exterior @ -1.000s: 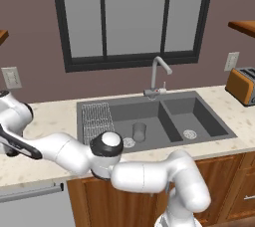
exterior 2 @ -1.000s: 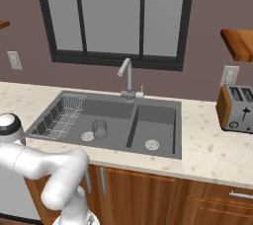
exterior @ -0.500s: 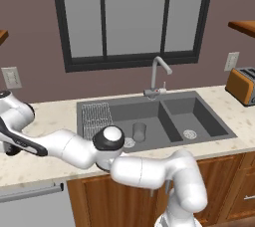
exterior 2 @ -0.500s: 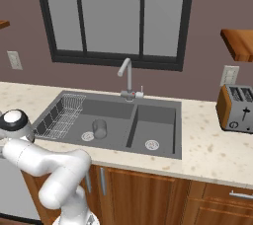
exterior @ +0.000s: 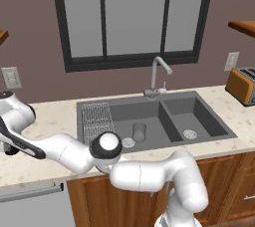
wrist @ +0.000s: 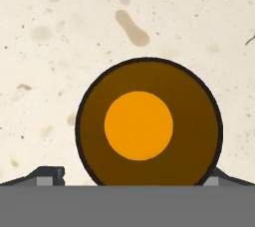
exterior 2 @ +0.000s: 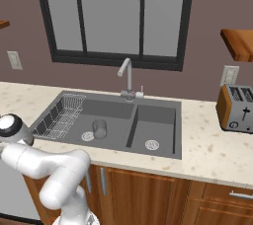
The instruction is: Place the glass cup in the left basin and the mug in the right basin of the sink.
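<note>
The mug (wrist: 139, 124) stands upright on the speckled beige counter, seen from straight above in the hand view: a black rim around an orange inside. My gripper (wrist: 132, 176) hangs open over it, with one dark fingertip (wrist: 50, 175) on each side of the mug and neither touching it. The glass cup (exterior: 139, 131) (exterior 2: 99, 129) stands upright in the left basin (exterior: 124, 114) (exterior 2: 111, 113) of the sink (exterior: 219, 139), near the round drain. The right basin (exterior: 191, 116) (exterior 2: 153, 120) holds just its drain.
A wire rack (exterior: 97, 119) (exterior 2: 62, 118) fills the left end of the left basin. The curved faucet (exterior: 157, 74) (exterior 2: 126, 76) rises behind the divider. A toaster (exterior: 244, 85) (exterior 2: 236, 106) stands on the counter far right. My arm (exterior: 64, 149) stretches left along the front counter edge.
The arm has shifted only slightly at the far left of the counter. The jaws have stayed open and the glass cup has not moved.
</note>
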You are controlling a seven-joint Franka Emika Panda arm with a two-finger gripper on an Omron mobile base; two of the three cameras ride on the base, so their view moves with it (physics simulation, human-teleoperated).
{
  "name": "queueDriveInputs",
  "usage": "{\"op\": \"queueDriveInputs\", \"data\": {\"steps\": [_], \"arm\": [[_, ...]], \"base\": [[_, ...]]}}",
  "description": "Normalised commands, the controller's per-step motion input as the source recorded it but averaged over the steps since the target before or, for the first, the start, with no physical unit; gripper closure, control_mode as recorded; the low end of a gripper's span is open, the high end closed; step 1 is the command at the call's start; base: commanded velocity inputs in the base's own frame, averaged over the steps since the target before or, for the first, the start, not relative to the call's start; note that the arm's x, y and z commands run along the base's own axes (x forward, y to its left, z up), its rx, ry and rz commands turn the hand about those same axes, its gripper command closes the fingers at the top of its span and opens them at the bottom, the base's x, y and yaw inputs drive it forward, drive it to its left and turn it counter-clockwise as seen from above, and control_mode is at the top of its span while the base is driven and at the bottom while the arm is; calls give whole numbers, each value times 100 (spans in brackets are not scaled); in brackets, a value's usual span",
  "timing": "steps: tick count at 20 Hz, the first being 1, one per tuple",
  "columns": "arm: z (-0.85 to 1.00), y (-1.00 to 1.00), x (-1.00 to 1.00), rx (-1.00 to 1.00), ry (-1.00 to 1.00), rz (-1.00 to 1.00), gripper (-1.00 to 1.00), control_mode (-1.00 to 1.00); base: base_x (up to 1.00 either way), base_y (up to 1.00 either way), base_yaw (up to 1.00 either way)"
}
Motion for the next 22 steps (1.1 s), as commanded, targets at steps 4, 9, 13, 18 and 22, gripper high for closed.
{"op": "queueDriveInputs", "data": {"steps": [4, 9, 13, 18, 22], "arm": [[-2, 8, 0, -3, 7, -4, -100, -100], [0, 10, -4, -7, 10, -5, -100, -100], [0, 7, 0, -10, 5, -1, -100, -100], [0, 5, 3, -13, 2, 0, -100, -100], [0, 1, 10, -14, 4, 0, -100, -100]], "base": [[0, 0, 0], [0, 0, 0], [0, 0, 0], [0, 0, 0], [0, 0, 0]]}}
